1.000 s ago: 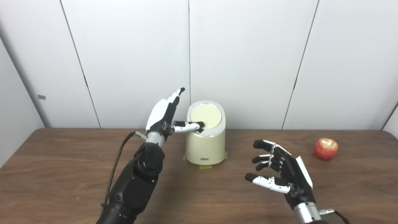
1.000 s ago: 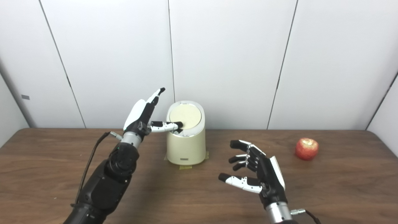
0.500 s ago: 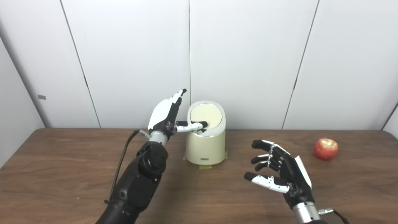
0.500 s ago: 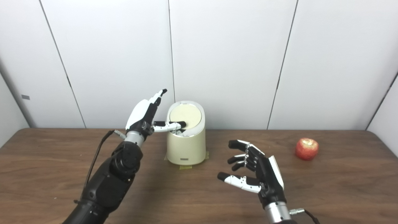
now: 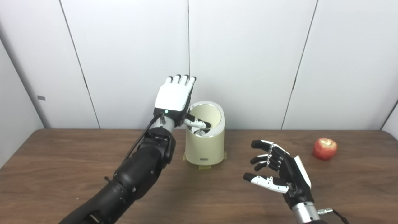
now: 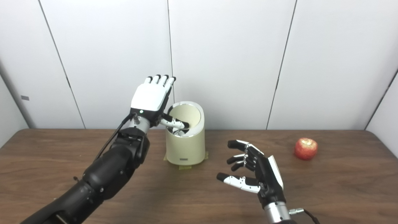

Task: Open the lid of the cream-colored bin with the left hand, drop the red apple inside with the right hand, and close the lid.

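The cream-colored bin (image 5: 205,147) stands at the back middle of the table. Its round swing lid (image 5: 207,115) is tipped inward, so the rim shows an opening. My left hand (image 5: 174,98) is upright just left of the bin, back toward me, fingers straight and holding nothing. Its thumb (image 5: 198,123) reaches over the front rim and presses down on the lid. The red apple (image 5: 325,149) sits alone at the far right of the table. My right hand (image 5: 279,174) hovers open above the table, between bin and apple, well short of the apple.
The brown wooden table (image 5: 62,161) runs the full width, backed closely by white wall panels (image 5: 248,62). Yellowish tape (image 5: 205,167) shows under the bin's base. My left forearm (image 5: 140,168) slants across the table's left half.
My left hand has turned its back toward me, risen and moved closer to the bin; the thumb has pushed the lid from flat to tipped open. The right hand and apple have barely moved.
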Robot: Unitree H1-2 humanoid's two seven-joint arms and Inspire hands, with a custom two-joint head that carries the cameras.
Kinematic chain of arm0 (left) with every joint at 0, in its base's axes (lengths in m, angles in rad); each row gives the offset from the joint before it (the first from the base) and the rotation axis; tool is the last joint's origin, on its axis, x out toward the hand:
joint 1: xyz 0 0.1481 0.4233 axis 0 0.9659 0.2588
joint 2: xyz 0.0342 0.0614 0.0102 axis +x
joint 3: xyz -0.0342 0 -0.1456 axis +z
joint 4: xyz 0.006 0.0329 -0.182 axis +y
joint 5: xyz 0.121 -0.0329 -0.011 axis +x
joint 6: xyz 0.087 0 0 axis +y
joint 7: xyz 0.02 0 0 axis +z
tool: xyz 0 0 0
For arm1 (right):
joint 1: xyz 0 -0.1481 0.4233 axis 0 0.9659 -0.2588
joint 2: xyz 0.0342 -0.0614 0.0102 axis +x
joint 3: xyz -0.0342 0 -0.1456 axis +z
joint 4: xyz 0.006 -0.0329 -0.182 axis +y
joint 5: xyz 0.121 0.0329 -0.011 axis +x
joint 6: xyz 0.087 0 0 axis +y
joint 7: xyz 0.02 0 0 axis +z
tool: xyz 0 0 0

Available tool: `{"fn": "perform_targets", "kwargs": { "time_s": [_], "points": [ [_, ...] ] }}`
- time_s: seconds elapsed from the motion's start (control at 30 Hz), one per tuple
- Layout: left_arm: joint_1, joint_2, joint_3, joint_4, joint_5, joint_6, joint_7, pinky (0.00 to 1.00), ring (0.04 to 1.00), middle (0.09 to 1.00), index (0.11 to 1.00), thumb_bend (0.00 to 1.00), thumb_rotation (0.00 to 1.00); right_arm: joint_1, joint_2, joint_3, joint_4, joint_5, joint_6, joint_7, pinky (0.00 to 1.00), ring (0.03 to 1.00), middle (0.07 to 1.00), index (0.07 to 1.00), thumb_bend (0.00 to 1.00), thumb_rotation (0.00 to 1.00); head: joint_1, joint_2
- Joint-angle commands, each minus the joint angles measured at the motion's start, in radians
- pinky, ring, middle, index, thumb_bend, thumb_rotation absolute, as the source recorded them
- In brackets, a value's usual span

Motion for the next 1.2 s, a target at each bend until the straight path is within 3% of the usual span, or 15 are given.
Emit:
{"fn": "perform_targets", "kwargs": {
  "time_s": [0.0, 0.13, 0.27, 0.4, 0.53, 0.67, 0.83, 1.03, 1.17],
  "points": [
    [0.000, 0.037, -0.018, 0.029, 0.077, 0.035, -0.071, 1.00, 1.000, 1.000, 1.000, 0.73, 0.01, -0.033, -0.002, -0.001, -0.041, 0.002, -0.037, -0.008, 0.43, 0.558, 0.745, 0.689, 0.62, 0.15, 0.000, 0.000],
    [0.007, 0.038, -0.021, 0.036, 0.142, 0.036, -0.140, 1.00, 1.000, 1.000, 1.000, 0.78, 0.06, -0.032, -0.004, -0.001, -0.047, -0.005, -0.029, -0.009, 0.43, 0.553, 0.741, 0.688, 0.62, 0.16, 0.002, 0.001],
    [0.020, 0.034, -0.005, 0.027, 0.177, 0.036, -0.197, 0.96, 1.000, 1.000, 1.000, 0.82, 0.05, -0.030, -0.006, -0.001, -0.049, -0.006, -0.023, -0.006, 0.44, 0.555, 0.744, 0.691, 0.62, 0.16, 0.005, 0.001],
    [0.036, 0.035, -0.001, 0.019, 0.174, 0.035, -0.203, 0.93, 1.000, 1.000, 1.000, 0.82, 0.03, -0.031, -0.007, 0.000, -0.046, -0.006, -0.025, -0.006, 0.43, 0.554, 0.744, 0.691, 0.63, 0.17, 0.004, 0.001],
    [0.051, 0.031, 0.010, 0.013, 0.147, 0.031, -0.215, 0.97, 1.000, 1.000, 1.000, 0.84, 0.13, -0.032, -0.006, -0.001, -0.042, -0.003, -0.027, -0.006, 0.43, 0.552, 0.739, 0.690, 0.63, 0.17, 0.005, -0.001],
    [0.069, 0.026, 0.034, 0.005, 0.107, 0.020, -0.192, 0.97, 1.000, 1.000, 1.000, 0.85, 0.18, -0.031, -0.007, 0.001, -0.044, -0.011, -0.028, -0.008, 0.43, 0.551, 0.740, 0.690, 0.63, 0.18, 0.004, 0.001],
    [0.088, 0.009, 0.061, 0.031, 0.057, 0.016, -0.107, 0.88, 0.972, 1.000, 0.986, 0.83, 0.20, -0.032, -0.006, 0.001, -0.047, -0.008, -0.024, -0.006, 0.44, 0.560, 0.747, 0.687, 0.62, 0.14, 0.004, 0.002],
    [0.098, -0.001, 0.072, 0.054, 0.005, 0.010, -0.068, 0.93, 0.964, 0.999, 0.987, 0.81, 0.23, -0.031, -0.007, 0.001, -0.047, -0.005, -0.029, -0.004, 0.43, 0.553, 0.744, 0.688, 0.62, 0.15, 0.003, 0.006],
    [0.102, 0.001, 0.073, 0.052, -0.026, 0.003, -0.056, 0.95, 0.967, 1.000, 0.986, 0.80, 0.20, -0.029, -0.005, 0.001, -0.053, -0.003, -0.020, -0.003, 0.44, 0.553, 0.742, 0.685, 0.61, 0.12, 0.005, 0.007]
  ]
}}
